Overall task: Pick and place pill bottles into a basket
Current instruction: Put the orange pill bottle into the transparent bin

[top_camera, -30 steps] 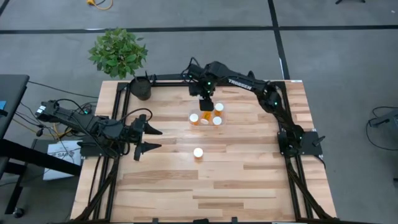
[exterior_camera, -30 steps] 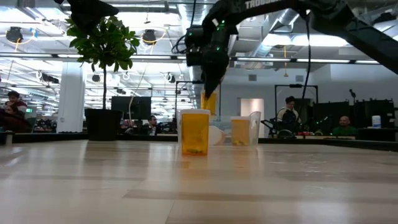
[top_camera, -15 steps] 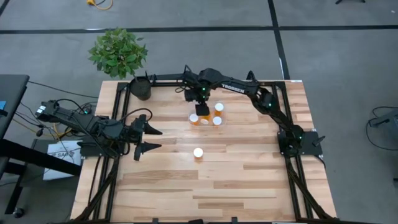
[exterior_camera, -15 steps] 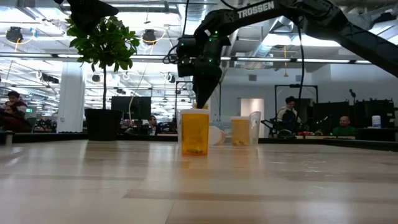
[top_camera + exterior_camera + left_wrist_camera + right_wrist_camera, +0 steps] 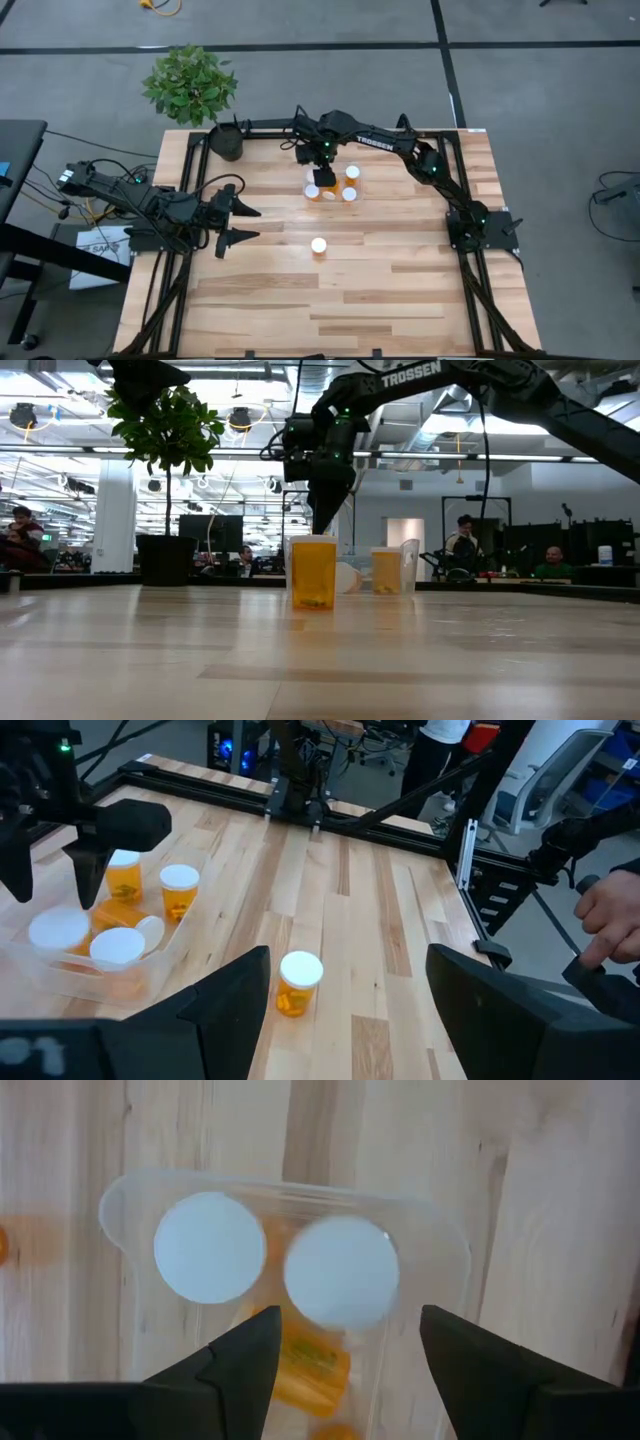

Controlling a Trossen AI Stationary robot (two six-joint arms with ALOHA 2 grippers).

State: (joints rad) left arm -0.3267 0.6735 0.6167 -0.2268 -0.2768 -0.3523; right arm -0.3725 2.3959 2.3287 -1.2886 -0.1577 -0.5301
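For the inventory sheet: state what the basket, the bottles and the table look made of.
Basket: apparently clear glossy plastic; the wood shows through its walls.
Pill bottles: likely translucent orange plastic with matte white caps; the contents show through.
Table: pale wooden planks with visible grain and a light sheen.

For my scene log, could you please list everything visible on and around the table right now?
Pill bottles: at least six visible, orange with white caps; five in the basket, one alone mid-table.
Basket: one, clear plastic, far middle of the table.
Potted plant: one, green leaves, dark pot, far-left corner.
Table: one, light wood.
People: several, in the room beyond the table.
Left gripper: open, at the table's left edge.
Right gripper: open, over the basket.
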